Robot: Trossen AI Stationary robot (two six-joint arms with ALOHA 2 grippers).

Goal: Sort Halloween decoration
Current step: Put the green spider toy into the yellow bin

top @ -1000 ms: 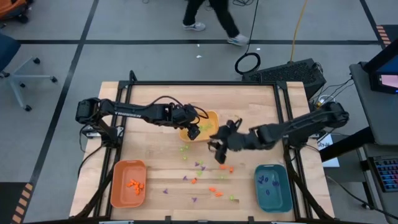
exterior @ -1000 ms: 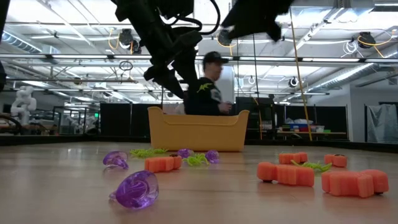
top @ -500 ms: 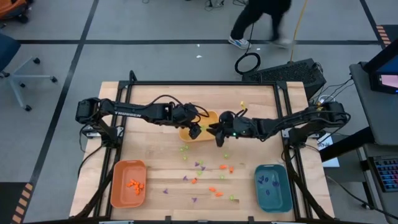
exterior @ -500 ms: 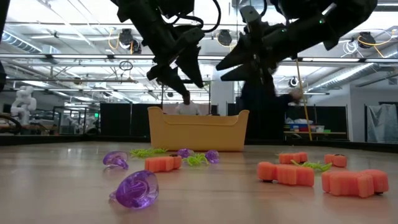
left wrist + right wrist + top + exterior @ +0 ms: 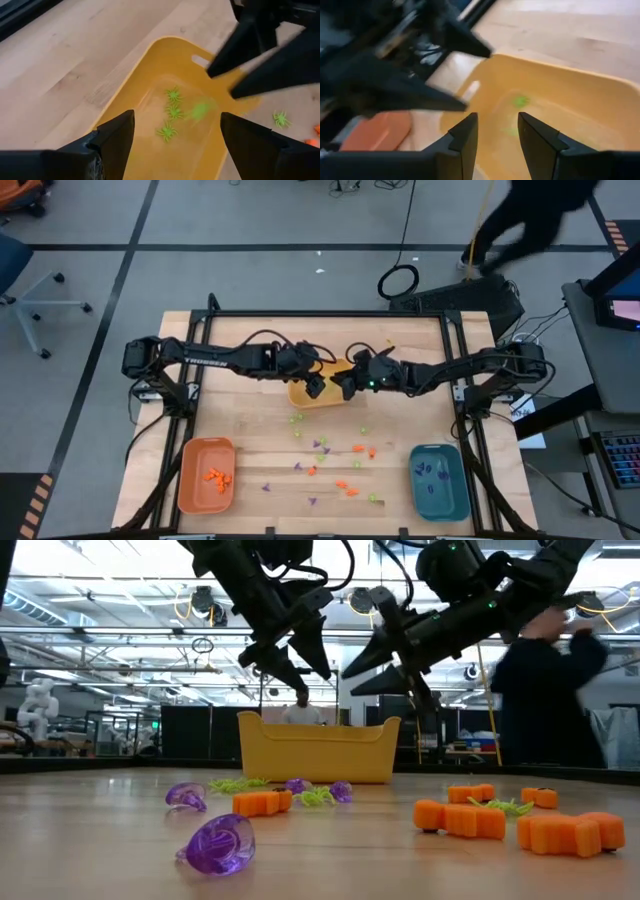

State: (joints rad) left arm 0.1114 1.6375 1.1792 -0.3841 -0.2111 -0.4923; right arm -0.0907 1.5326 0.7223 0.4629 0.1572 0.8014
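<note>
Fingers of both grippers are seen spread apart with nothing held: the left gripper [image 5: 313,385] and the right gripper [image 5: 343,387] are both poised over the yellow tray [image 5: 335,399] at the middle of the table [image 5: 240,340], tips facing each other and near. A blurred light-green piece [image 5: 201,110] is seen just above the tray floor, likely falling; three green spiders [image 5: 170,112] are already lying inside. The orange tray [image 5: 206,475] with orange pieces and the teal tray [image 5: 438,480] with purple ones are set at the near corners. Loose pieces [image 5: 335,465] in orange, green and purple are scattered on the wood between those trays. Risk, as judged: the two sets of fingers could be knocked together over the tray if both arms are moved at once, and the tray could be shoved or tipped by a low pass.
</note>
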